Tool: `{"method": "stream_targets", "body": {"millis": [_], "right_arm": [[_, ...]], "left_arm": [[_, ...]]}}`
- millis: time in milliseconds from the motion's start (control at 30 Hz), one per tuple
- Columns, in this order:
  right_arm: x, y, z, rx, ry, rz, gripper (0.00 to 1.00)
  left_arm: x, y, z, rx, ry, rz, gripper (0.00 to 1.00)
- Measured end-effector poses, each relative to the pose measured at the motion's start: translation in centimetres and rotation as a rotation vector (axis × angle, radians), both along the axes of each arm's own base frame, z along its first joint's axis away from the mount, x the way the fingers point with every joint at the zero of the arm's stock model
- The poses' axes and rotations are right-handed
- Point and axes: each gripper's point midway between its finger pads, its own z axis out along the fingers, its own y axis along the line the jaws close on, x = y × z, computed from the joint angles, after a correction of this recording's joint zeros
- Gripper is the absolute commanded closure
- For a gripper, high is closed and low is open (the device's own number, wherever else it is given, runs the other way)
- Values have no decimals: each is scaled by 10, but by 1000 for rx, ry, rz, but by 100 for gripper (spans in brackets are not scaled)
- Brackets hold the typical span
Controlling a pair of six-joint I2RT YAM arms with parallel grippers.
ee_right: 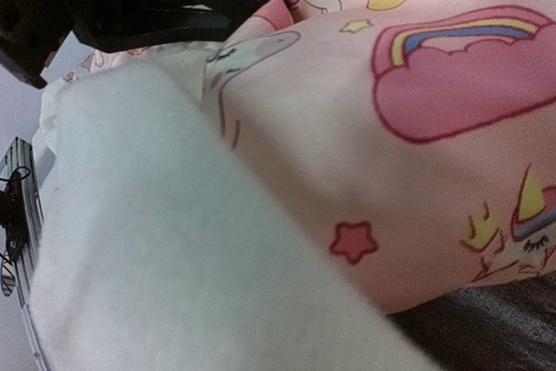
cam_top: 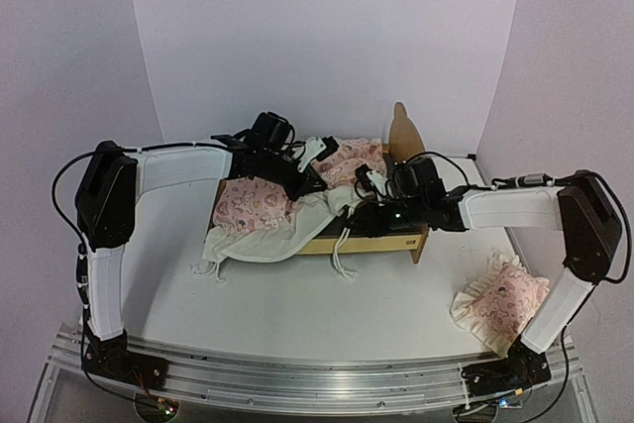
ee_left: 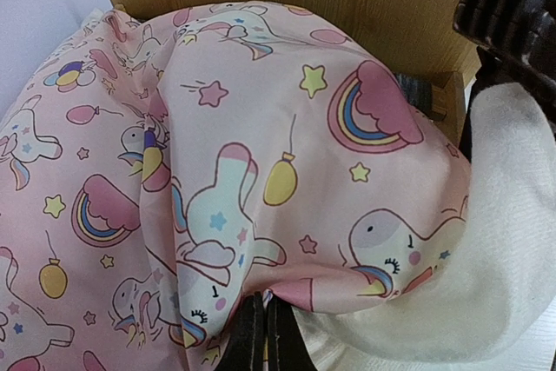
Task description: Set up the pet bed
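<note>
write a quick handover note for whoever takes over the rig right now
Left gripper: shut on a fold of the cover.
Right gripper: at the cover over the bed; open or shut cannot be told.
Bed: mid-table, headboard at the right end. The cover lies bunched over it, spilling onto the table on the left arm's side.
Pillow: on the table by the right arm's base, apart from the bed.
Done: cover roughly on the bed.
Left: likely spread the cover flat, then place the pillow.
</note>
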Motion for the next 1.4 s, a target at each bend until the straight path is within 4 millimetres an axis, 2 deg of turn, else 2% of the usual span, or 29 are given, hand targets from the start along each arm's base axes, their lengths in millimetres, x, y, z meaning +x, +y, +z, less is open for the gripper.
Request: {"method": "stream_targets", "body": {"millis": [133, 267, 367, 567, 867, 1033, 1133, 1233, 1400], "right_arm": [[6, 1, -6, -3, -4, -29, 75], [5, 2, -8, 10, 1, -26, 65], [-2, 2, -14, 13, 34, -10, 65], [-12, -2, -19, 21, 65, -7, 72], [-17, 2, -20, 46, 102, 3, 98], [-16, 1, -21, 44, 109, -10, 100], [-16, -9, -20, -7, 98, -40, 100], [-15, -21, -13, -76, 79, -71, 100], [-5, -35, 25, -128, -19, -117, 100]], "left_arm": [[0, 0, 0, -1, -1, 0, 100], [-1, 1, -3, 2, 0, -1, 100], [-1, 1, -4, 4, 1, -2, 100], [-1, 1, -2, -1, -4, -2, 100], [-1, 1, -2, -1, -5, -2, 100], [-1, 1, -3, 1, -5, -2, 100], [-1, 2, -5, 2, -7, -3, 100], [-1, 4, -5, 4, -8, -2, 100], [0, 6, -5, 2, -10, 1, 100]]}}
